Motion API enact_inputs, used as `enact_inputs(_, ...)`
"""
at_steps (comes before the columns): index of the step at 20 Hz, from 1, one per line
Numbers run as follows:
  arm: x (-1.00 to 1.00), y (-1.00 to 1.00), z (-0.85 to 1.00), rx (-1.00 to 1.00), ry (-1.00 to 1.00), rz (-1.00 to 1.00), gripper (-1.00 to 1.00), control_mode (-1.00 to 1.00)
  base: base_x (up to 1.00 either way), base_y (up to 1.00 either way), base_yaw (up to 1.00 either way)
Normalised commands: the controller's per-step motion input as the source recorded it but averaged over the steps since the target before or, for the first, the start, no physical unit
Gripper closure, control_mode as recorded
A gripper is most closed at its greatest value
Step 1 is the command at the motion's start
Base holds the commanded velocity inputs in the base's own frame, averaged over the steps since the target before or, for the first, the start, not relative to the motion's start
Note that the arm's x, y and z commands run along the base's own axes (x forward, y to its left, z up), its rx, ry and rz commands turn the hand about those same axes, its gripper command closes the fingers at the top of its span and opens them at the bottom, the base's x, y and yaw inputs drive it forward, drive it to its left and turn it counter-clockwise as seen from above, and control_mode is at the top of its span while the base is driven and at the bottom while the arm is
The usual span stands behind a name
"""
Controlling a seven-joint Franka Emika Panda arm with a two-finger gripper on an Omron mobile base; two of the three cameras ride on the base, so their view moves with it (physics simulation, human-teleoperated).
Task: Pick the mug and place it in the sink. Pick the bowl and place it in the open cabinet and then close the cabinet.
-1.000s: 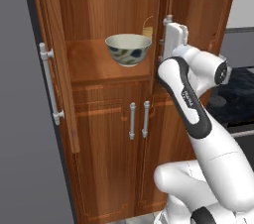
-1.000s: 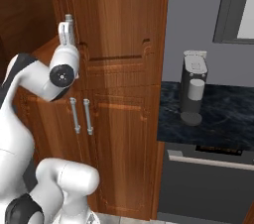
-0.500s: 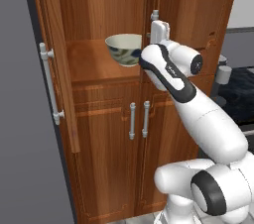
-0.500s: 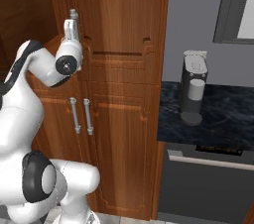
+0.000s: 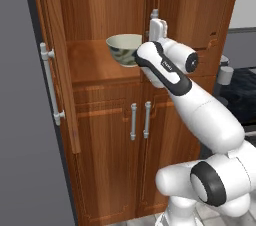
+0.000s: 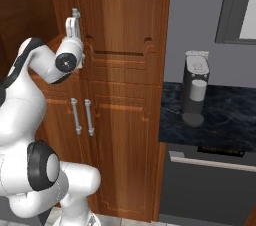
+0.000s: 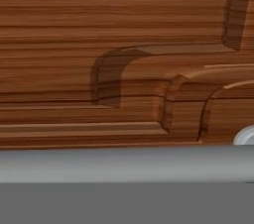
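Observation:
The cream bowl with its dark leaf pattern sits upright on the shelf of the open cabinet. My gripper points forward just right of the bowl, at the edge of the closed right-hand door, and holds nothing. Its fingers are seen edge-on, so their gap is unclear. From the right side the gripper stands against the same door. The hand view looks closely at brown panelled wood. The mug and the sink are out of view.
The cabinet's left door swings out toward me, with its long silver handle. Below is a double-door cupboard with two bar handles. To the right, a coffee machine stands on a dark counter.
The hand has shifted a little left, closer to the bowl's right side, and the elbow has swung over. The bowl has stayed in place on the shelf.

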Motion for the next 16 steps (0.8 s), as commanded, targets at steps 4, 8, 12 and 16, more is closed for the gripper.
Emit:
enact_inputs(4, 0.75, -0.28, 0.0, 0.0, 0.07, -0.01, -1.0, -1.0, 0.0, 0.0, 0.0)
enact_inputs(8, -0.11, -0.1, 0.15, 0.04, 0.02, 0.0, -1.0, -1.0, 0.0, 0.0, 0.0)
enact_inputs(12, -0.96, -0.02, 0.37, 0.1, 0.0, 0.0, -1.0, -1.0, 0.0, 0.0, 0.0)
enact_inputs(16, -0.87, -0.01, 0.32, 0.08, 0.0, 0.0, -1.0, -1.0, 0.0, 0.0, 0.0)
